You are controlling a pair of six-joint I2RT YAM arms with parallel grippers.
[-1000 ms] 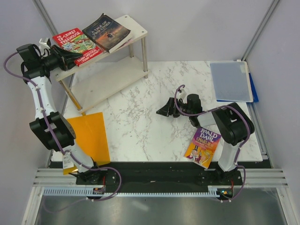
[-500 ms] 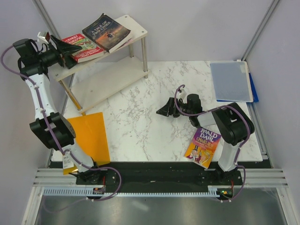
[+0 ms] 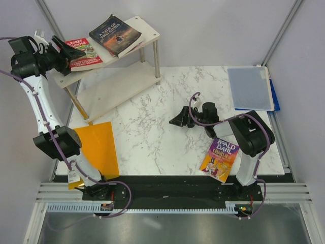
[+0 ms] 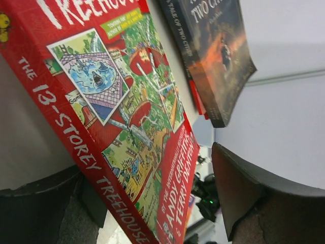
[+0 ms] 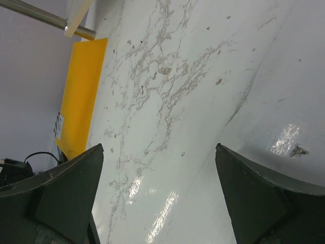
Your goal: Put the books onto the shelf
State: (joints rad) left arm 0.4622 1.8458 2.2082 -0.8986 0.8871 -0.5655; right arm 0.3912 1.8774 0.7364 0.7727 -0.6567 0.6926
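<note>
Left tool stands at the left end of the shelf, top board, jaws apart. In the left wrist view its fingers flank the near end of the "13-Storey Treehouse" book without clamping it. That book lies flat on the top board, just beside "A Tale of Two Cities", which is also flat there; both count as placed. Right tool rests low over the middle of the bench, jaws wide apart and empty, with only marble between them in its wrist view. The Roald Dahl book lies flat on the bench beside the right arm's base, nearer the front edge than the right tool and to its right. Its long axis runs diagonally, far-right to near-left, and its near corner is at or just over the front edge. The right arm is clearly nearer; judged, it must draw back towards its own base to reach the book. One other book is visible, its red edge showing under "A Tale of Two Cities".
</note>
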